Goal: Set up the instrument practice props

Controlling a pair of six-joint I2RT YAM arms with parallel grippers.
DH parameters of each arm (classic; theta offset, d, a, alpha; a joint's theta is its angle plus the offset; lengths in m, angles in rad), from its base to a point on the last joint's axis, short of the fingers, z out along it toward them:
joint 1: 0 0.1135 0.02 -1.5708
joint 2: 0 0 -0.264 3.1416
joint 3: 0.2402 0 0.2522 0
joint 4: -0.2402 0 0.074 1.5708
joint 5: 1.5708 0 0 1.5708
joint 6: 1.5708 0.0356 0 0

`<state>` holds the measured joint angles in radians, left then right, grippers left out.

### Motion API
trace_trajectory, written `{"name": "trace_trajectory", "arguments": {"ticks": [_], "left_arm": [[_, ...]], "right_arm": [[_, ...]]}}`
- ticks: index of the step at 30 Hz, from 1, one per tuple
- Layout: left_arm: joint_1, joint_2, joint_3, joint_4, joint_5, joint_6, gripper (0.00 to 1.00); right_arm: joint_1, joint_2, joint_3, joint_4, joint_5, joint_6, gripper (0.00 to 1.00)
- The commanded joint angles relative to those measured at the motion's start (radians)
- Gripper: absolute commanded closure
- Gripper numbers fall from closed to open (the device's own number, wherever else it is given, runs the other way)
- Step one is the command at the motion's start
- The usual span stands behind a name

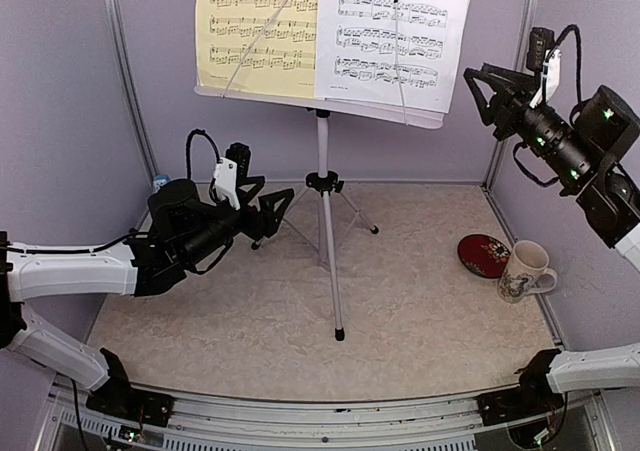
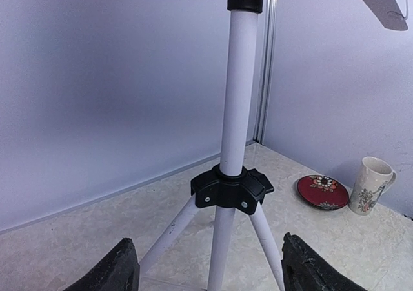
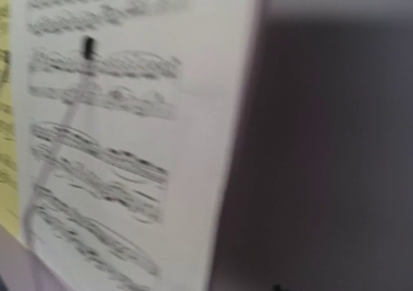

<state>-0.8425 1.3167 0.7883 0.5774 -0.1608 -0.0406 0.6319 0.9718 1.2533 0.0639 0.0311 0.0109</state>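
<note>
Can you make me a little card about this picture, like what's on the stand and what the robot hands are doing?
Music stand: upright, tripod legs spread
On it: yellow sheet left, white sheet right
Off to the right: red disc, patterned mug beside it
Left end effector: open, facing the stand's pole, not touching
Right end effector: raised near the white sheet's edge; open or shut unclear

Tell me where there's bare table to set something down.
Widest bare patch: front right, between the stand's front foot and the mug. Also front left, between the left arm and the near edge. Crowded: right edge, where mug and red disc sit.
</note>
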Motion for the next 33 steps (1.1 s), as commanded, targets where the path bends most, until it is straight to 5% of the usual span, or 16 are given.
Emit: {"name": "trace_trajectory", "arguments": {"ticks": [1,11,33], "left_arm": [[0.008,0.004,0.028,0.026,0.017,0.005,0.26],[0.013,0.001,0.023,0.027,0.018,0.010,0.27],[0.020,0.021,0.033,0.036,0.034,0.004,0.27]], "right_arm": [[-0.115,0.031,0.001,-0.042,-0.177,0.122,0.58],[-0.156,0.095,-0.012,-0.005,-0.365,0.180,0.63],[-0.158,0.068,-0.047,0.023,-0.370,0.192,0.88]]}}
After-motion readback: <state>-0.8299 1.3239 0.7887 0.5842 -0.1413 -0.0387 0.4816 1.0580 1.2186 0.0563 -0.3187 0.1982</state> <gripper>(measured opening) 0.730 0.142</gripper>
